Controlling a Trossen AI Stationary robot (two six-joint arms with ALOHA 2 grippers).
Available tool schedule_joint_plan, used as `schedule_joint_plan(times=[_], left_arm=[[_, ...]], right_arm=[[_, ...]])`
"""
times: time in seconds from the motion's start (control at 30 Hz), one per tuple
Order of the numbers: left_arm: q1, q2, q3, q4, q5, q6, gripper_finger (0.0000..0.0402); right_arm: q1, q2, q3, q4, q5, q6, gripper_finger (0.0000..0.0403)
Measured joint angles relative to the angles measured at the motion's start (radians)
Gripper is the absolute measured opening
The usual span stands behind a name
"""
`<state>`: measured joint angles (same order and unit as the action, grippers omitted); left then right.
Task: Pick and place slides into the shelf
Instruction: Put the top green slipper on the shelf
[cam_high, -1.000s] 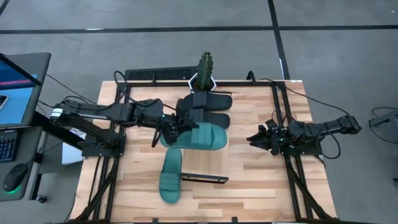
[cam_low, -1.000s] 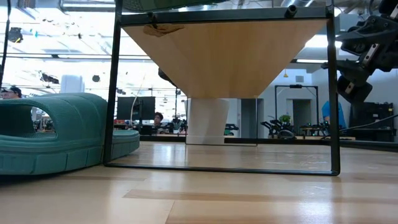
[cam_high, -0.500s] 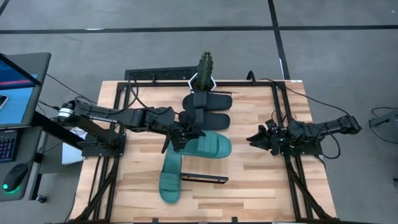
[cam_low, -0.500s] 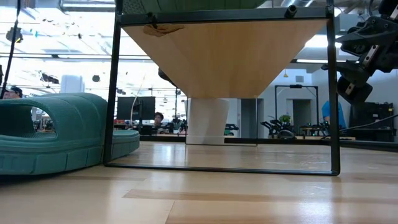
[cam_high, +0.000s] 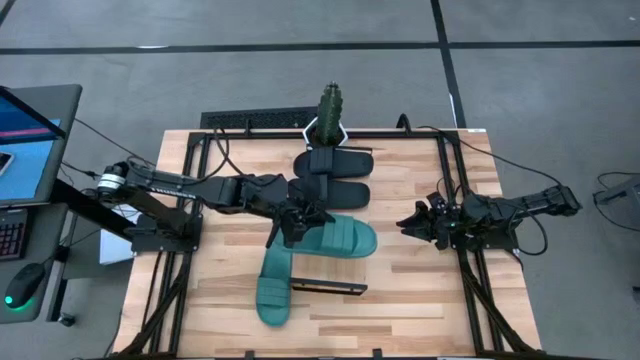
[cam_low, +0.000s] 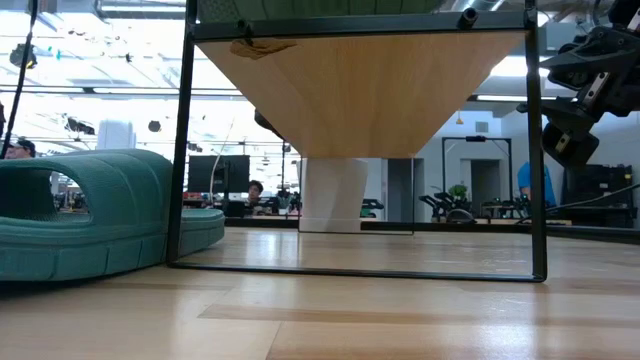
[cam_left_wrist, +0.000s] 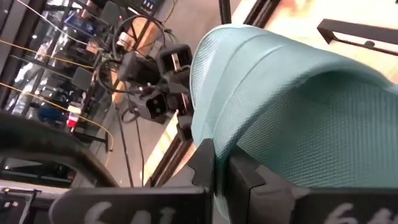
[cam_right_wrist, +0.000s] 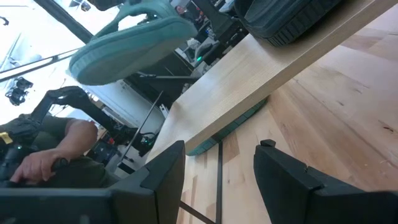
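Wood table (cam_high: 410, 290), left tool (cam_high: 291, 222) gripping teal slide (cam_high: 340, 237)

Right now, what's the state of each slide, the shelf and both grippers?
Black slides: both lying on the shelf.
Teal slide: held above the shelf by the left gripper.
Second teal slide: on the tabletop beside the shelf.
Shelf: part bare.
Right gripper: open, empty, waiting at the table's right side.

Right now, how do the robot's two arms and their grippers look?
Both arms are dark, slim, jointed, with black cables trailing from them. The left gripper and right gripper each end in two dark fingers, blocky and angular. The left arm has a pale band near its base.
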<state>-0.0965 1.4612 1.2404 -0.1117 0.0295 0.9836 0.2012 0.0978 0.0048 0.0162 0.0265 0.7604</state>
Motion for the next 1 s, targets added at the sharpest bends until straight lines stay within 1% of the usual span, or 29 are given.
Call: schedule_joint_plan(times=[0.07,0.3,0.37,0.6,0.67,1.0], left_arm=[[0.011,0.009,0.001,0.020,0.024,-0.001,0.0000],[0.052,0.041,0.000,0.010,0.033,0.001,0.0000],[0.062,0.061,0.000,0.039,0.044,0.001,0.0000],[0.075,0.102,0.000,0.049,0.049,0.012,0.0000],[0.077,0.113,0.001,0.074,0.055,0.024,0.0000],[0.111,0.113,0.000,0.070,0.082,0.027,0.0000]], right_arm=[[0.000,0.000,0.000,0.000,0.000,0.000,0.0178],[0.000,0.000,0.000,0.000,0.000,0.000,0.0178],[0.000,0.000,0.000,0.000,0.000,0.000,0.0178],[0.000,0.000,0.000,0.000,0.000,0.000,0.0178],[0.000,0.000,0.000,0.000,0.000,0.000,0.0178],[0.000,0.000,0.000,0.000,0.000,0.000,0.0178]])
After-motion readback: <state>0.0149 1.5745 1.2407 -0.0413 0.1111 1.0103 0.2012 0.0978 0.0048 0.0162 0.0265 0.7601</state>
